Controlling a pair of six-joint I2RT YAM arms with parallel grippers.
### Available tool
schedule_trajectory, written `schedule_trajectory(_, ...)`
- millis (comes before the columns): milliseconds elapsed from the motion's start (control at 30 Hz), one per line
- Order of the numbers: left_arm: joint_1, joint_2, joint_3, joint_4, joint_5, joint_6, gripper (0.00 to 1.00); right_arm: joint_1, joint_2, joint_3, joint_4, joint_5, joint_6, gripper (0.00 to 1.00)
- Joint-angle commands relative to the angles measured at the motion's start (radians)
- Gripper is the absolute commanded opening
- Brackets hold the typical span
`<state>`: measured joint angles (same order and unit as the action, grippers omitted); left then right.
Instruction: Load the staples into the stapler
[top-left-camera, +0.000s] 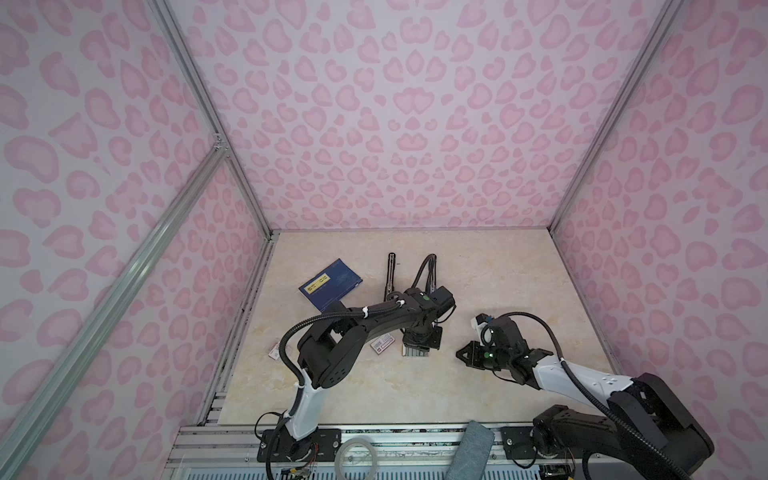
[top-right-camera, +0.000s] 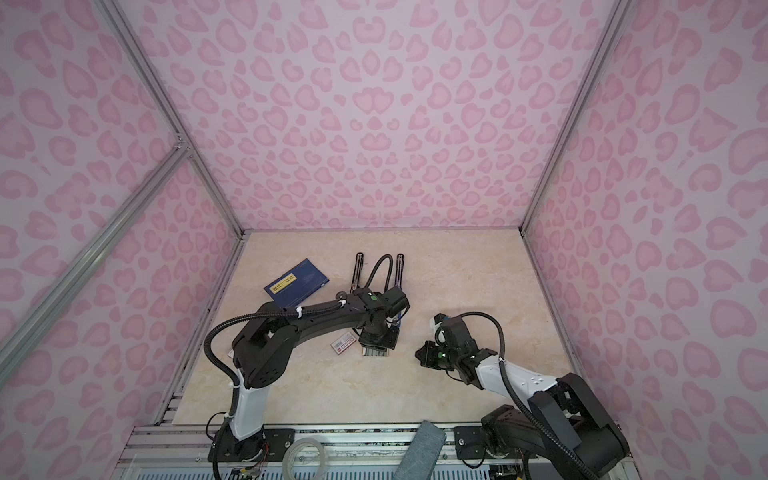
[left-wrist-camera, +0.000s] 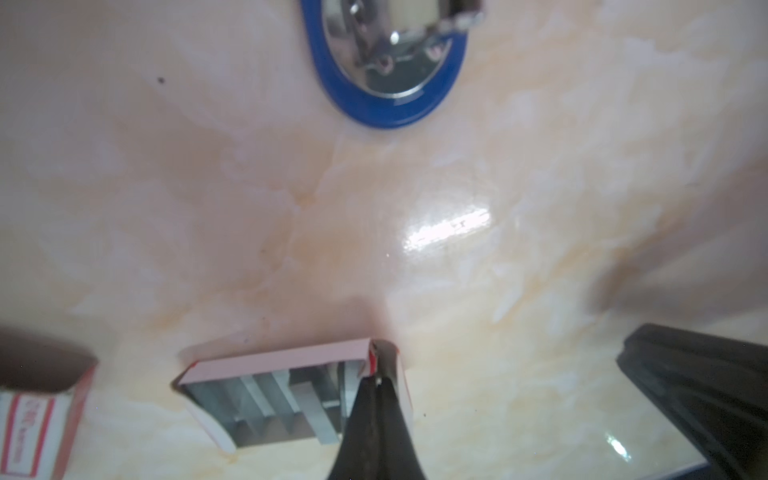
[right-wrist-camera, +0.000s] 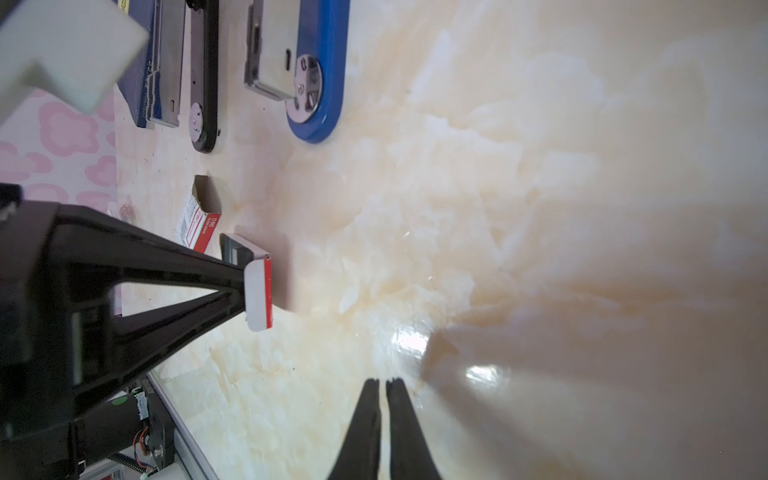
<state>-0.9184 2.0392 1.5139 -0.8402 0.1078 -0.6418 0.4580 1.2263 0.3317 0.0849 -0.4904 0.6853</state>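
Observation:
The staples (left-wrist-camera: 270, 399) are silvery strips lying in a small open white-and-red tray (left-wrist-camera: 282, 359), seen in both top views (top-left-camera: 414, 352) (top-right-camera: 374, 352). My left gripper (left-wrist-camera: 380, 370) points down at the tray and is shut on its side wall; in the right wrist view its fingers (right-wrist-camera: 187, 270) pinch the tray's end (right-wrist-camera: 257, 291). A blue-based stapler (left-wrist-camera: 386, 112) (right-wrist-camera: 320, 91) lies just beyond the tray, mostly hidden under the left wrist in the top views. My right gripper (right-wrist-camera: 382, 380) (top-left-camera: 459, 354) hovers shut and empty to the right of the tray.
A white red-labelled box (top-left-camera: 383, 343) (right-wrist-camera: 199, 216) lies left of the tray. A dark blue booklet (top-left-camera: 330, 284) and a black stapler (top-left-camera: 391, 274) (right-wrist-camera: 203, 83) lie farther back. Tape roll (top-left-camera: 356, 457) and grey cloth (top-left-camera: 471, 451) sit on the front rail.

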Motion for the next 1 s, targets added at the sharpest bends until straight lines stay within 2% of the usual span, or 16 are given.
schedule_trajectory(0, 0.001, -0.032, -0.011, -0.030, -0.006, 0.004, 0.03, 0.000, 0.006, -0.002, 0.024, -0.002, -0.002, 0.10)
schedule_trajectory(233, 0.003, -0.075, -0.042, -0.029, 0.009, 0.017, 0.03, 0.001, 0.006, 0.003, 0.023, -0.001, 0.000, 0.10)
schedule_trajectory(433, 0.004, -0.033, -0.010, -0.084, 0.043, 0.087, 0.03, 0.001, 0.003, 0.001, 0.031, -0.002, 0.011, 0.10)
schedule_trajectory(700, 0.007, -0.005, 0.036, -0.082, -0.055, 0.090, 0.03, 0.004, 0.003, -0.002, 0.040, -0.001, 0.019, 0.10)
schedule_trajectory(967, 0.011, 0.021, 0.068, -0.085, -0.072, 0.097, 0.03, 0.003, -0.001, 0.000, 0.025, 0.004, 0.011, 0.10)
